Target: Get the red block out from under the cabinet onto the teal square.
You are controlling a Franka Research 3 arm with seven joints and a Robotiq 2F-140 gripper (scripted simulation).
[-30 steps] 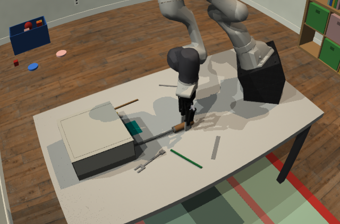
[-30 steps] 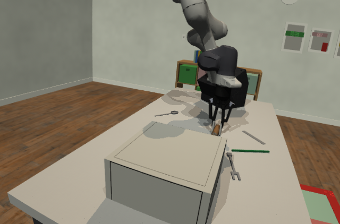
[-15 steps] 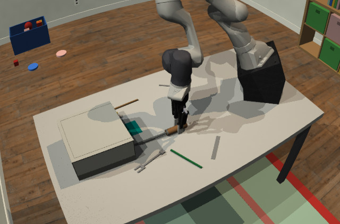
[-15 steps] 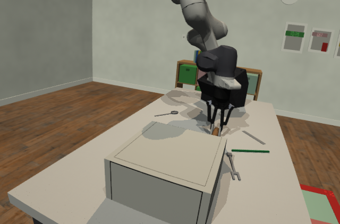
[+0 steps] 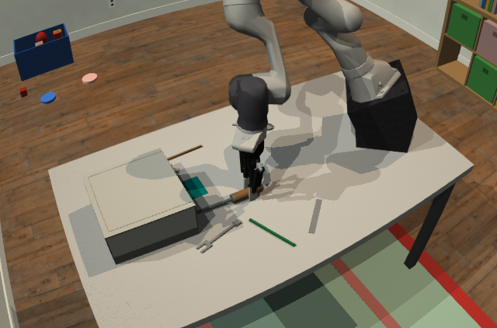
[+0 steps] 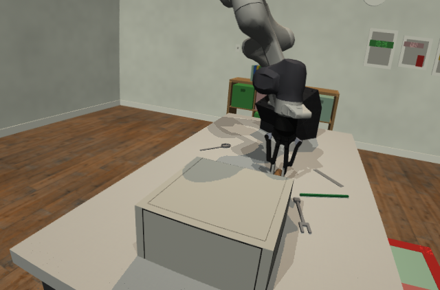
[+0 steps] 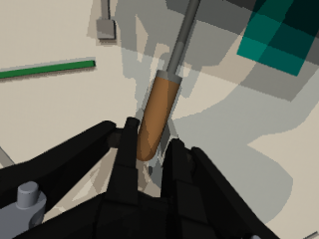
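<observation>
My gripper is shut on the brown wooden handle of a long tool, low over the table. The tool's grey shaft runs from the handle to the foot of the beige cabinet and goes under it. The teal square lies on the table right in front of the cabinet, beside the shaft. The red block is on the floor beside the blue bin.
A green stick, a grey forked tool and a grey flat bar lie near the front edge. A thin wooden stick lies behind the cabinet. The arm's black base stands at the far end.
</observation>
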